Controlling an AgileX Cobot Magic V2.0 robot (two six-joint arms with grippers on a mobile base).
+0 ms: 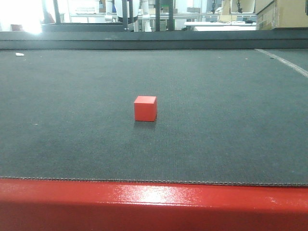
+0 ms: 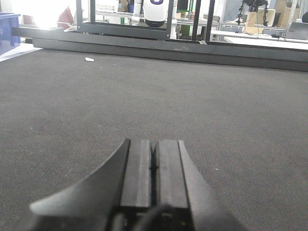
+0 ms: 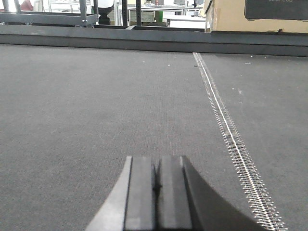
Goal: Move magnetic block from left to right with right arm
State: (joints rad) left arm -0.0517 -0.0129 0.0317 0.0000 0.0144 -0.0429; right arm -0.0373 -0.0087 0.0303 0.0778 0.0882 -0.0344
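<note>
Right gripper [image 3: 155,185] is seen closed tight on nothing, as is the left gripper [image 2: 154,166]. The small matte red cube [image 1: 145,109] is found untouched mid-view on the dark grey woven mat [image 1: 231,120]; approach, grasp and rightward transfer are judged outstanding.

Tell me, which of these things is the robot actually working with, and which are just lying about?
For the job: red block; right gripper.
Just lying about: white scrap; cardboard box; left gripper, not needed here.
</note>
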